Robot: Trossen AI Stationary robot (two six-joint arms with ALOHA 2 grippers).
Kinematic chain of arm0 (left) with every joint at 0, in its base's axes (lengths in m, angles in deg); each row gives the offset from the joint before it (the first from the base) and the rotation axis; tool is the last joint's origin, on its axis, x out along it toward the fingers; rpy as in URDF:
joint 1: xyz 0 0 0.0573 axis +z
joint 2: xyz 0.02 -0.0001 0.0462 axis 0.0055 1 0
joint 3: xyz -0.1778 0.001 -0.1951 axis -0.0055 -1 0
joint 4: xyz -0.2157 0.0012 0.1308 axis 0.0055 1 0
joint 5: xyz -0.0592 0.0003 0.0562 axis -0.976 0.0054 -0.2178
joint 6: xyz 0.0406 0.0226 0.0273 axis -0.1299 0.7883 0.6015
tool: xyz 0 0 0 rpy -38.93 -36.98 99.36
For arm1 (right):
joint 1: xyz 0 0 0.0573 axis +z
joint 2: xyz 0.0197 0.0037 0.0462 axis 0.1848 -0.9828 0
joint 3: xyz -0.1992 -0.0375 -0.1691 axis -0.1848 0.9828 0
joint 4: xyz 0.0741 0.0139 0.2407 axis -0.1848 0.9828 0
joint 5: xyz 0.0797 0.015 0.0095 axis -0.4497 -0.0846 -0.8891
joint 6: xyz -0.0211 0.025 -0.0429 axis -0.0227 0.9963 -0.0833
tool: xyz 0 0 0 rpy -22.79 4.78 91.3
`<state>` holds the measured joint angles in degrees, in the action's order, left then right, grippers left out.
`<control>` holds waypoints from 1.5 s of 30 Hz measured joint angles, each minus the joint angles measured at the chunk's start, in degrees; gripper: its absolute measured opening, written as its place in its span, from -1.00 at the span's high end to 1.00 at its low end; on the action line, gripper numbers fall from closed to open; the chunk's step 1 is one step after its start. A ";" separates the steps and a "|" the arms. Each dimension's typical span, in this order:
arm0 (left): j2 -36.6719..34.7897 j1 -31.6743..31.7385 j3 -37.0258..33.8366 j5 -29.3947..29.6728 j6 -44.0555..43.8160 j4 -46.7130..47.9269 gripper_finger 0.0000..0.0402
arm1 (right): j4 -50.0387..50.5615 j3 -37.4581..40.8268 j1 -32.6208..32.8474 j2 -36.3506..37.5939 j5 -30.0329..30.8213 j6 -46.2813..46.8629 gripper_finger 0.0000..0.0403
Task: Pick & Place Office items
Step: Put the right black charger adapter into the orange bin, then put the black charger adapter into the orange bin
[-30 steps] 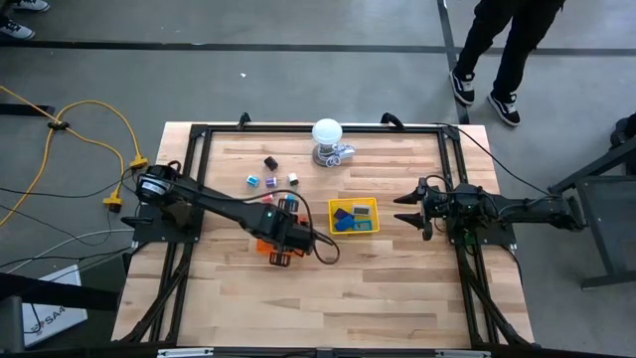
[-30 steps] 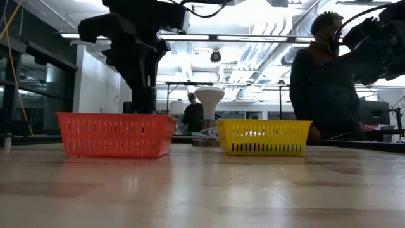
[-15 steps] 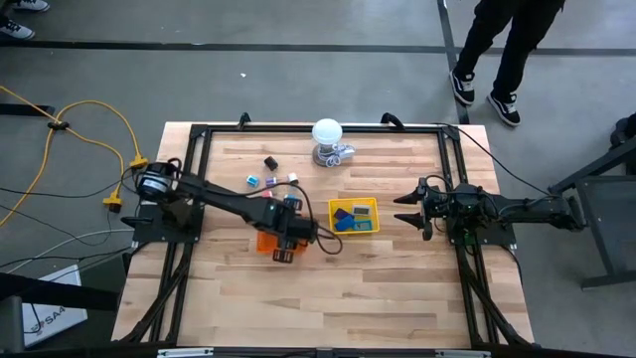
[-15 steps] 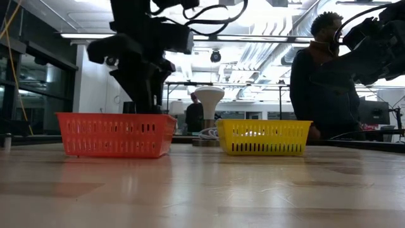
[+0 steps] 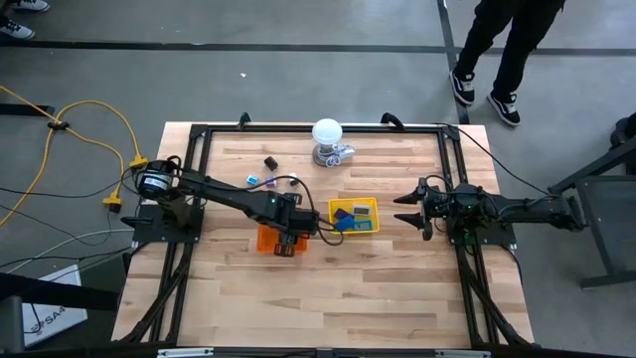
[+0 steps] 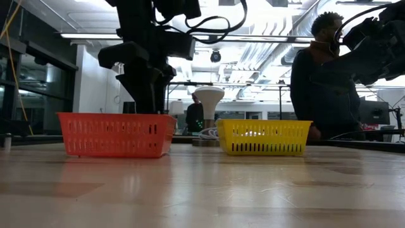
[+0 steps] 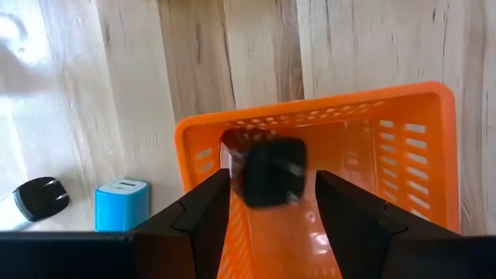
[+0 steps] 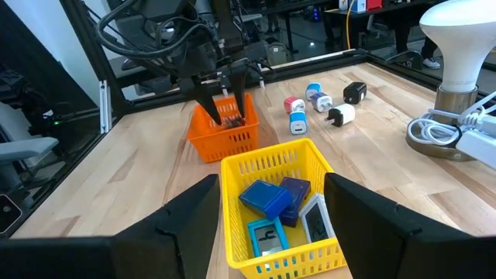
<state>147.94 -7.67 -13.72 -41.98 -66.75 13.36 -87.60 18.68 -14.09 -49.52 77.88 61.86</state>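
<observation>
My left gripper [image 5: 288,246] hangs open, fingers pointing down, over the orange basket [image 5: 266,239]. A small black piece [image 7: 267,171] shows blurred between the fingertips, above the basket floor [image 7: 364,201], and seems apart from them. My right gripper [image 5: 405,211] waits open, to the right of the yellow basket [image 5: 354,216]. That basket holds flat blue, purple, teal and grey blocks [image 8: 267,198]. Loose bits lie on the table beyond the baskets: a black one [image 5: 269,162], blue ones [image 5: 254,181] and a white one [image 5: 294,179].
A white ball lamp on a metal base [image 5: 327,133] with its cable stands near the table's far edge. A blue block [image 7: 122,205] and a black plug [image 7: 40,198] lie beside the orange basket. A person [image 6: 323,82] stands beyond the far edge. Bare wood lies toward the near edge.
My left gripper has come down a little over the orange basket, and its arm has moved with it. The right arm has kept still.
</observation>
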 joint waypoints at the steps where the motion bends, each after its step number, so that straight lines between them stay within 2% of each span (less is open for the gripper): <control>1: 0.00 0.00 0.00 0.00 0.00 0.00 0.09 | 0.00 0.00 0.02 0.00 0.00 0.00 -0.09; 10: -0.16 -0.23 0.00 -0.02 -0.13 0.12 0.09 | 0.00 0.00 0.01 0.00 0.00 0.01 -0.09; 19: -9.08 1.89 0.02 1.07 3.52 4.42 0.09 | 0.01 0.00 0.01 0.00 -0.02 0.01 -0.09; 25: -10.93 10.04 0.04 0.76 1.06 6.57 0.09 | 0.00 0.00 0.02 0.00 0.00 0.01 -0.09; 34: -9.66 24.60 0.10 -3.92 7.47 6.04 0.08 | 0.00 0.00 0.00 0.00 0.00 -0.01 -0.09; 45: -6.19 39.07 0.01 -8.73 -0.40 3.85 0.08 | 0.00 0.02 0.02 0.00 -0.01 0.01 -0.09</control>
<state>141.75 31.40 -13.71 -50.71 -67.15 17.21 -87.60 18.70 -14.07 -49.52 77.88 61.87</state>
